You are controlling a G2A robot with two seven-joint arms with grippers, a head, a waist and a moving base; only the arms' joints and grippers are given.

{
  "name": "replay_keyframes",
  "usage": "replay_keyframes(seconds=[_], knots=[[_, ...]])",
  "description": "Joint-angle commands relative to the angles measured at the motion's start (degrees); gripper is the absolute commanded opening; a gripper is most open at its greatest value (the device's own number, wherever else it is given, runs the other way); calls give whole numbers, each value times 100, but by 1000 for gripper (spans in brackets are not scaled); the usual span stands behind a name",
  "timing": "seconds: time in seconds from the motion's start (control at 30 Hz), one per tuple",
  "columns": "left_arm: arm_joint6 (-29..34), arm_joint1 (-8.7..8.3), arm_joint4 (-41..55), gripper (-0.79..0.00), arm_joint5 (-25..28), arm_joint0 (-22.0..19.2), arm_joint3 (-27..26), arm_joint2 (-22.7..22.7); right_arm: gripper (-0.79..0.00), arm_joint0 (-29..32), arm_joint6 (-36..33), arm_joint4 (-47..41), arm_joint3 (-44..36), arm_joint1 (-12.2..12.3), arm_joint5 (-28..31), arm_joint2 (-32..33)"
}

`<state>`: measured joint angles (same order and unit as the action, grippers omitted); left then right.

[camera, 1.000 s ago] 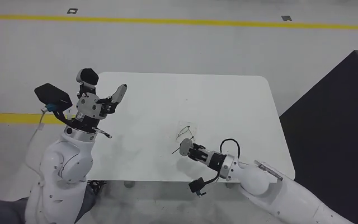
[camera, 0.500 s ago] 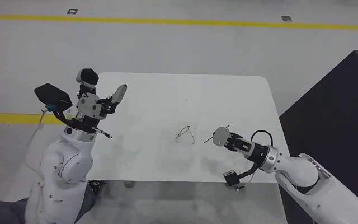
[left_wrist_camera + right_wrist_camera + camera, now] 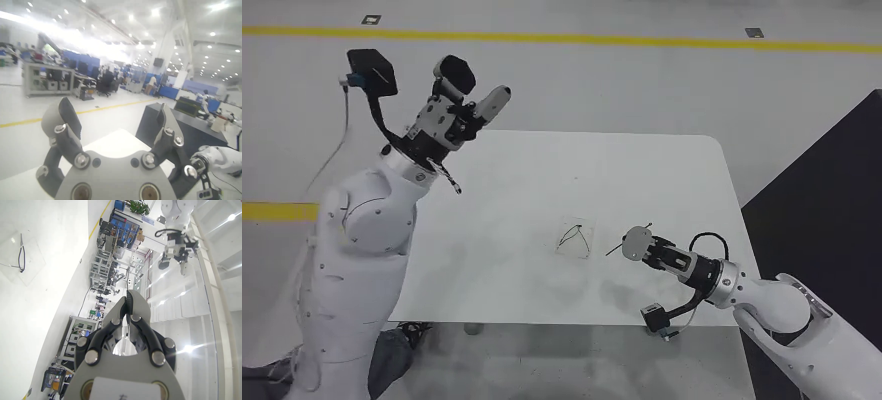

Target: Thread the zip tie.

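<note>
Right claw point(image 3: 128, 298): closed narrow on a thin black zip tie point(image 3: 128, 330). The strip passes between the fingers and projects beyond the tips. Below this claw is the white surface point(image 3: 662, 170). Just beside the claw, a clear sheet point(image 3: 36, 262) carries a looped black cord point(image 3: 19, 256). Well apart, above the far corner, the left claw point(image 3: 115, 111) stands spread wide, holding nothing.

A white desk point(image 3: 542, 170) with rounded corners carries a clear square sheet point(image 3: 578, 222) near its middle. A thin black looped cord point(image 3: 570, 238) lies on the sheet.
</note>
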<state>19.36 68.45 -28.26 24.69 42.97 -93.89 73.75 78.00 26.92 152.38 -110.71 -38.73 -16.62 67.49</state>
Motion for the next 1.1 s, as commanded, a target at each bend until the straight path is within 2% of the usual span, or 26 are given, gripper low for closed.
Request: replay_keyframes(seconds=[0.0, 0.07, 0.5, 0.57, 0.6, 0.63, 0.7, 0.73, 0.77, 0.87, 1.03, 1.07], knots=[[558, 49, 233, 0, 63, -482, 541, -384, -785, 0, 0, 0, 0, 0, 0, 0], [1157, 94, 756, 0, -121, -710, 915, -632, -785, 0, 0, 0, 0, 0, 0, 0], [1137, 94, 755, 0, -147, -684, 922, -634, -785, 0, 0, 0, 0, 0, 0, 0], [1107, 135, 991, 0, -642, -606, 996, -744, -785, 0, 0, 0, 0, 0, 0, 0], [1257, 184, 1449, 0, -492, -630, 987, -931, -785, 0, 0, 0, 0, 0, 0, 0], [1443, 243, 1776, 0, -515, -810, 1300, -1128, -785, 0, 0, 0, 0, 0, 0, 0], [1755, 360, 2046, 0, -529, -1156, 1595, -1558, -785, 0, 0, 0, 0, 0, 0, 0], [2052, 476, 2290, 0, -605, -1474, 2017, -1926, -785, 0, 0, 0, 0, 0, 0, 0], [2190, 542, 2420, 0, -656, -1654, 2228, -2100, -785, 0, 0, 0, 0, 0, 0, 0], [2672, 904, 3119, 0, -997, -2369, 3467, -2818, -785, 0, 0, 0, 0, 0, 0, 0], [2929, 1360, 3662, 0, -667, -2926, 4812, -3414, -785, 0, 0, 0, 0, 0, 0, 0], [2929, 1360, 3662, 0, -667, -2926, 4812, -3414, -785, 0, 0, 0, 0, 0, 0, 0]])
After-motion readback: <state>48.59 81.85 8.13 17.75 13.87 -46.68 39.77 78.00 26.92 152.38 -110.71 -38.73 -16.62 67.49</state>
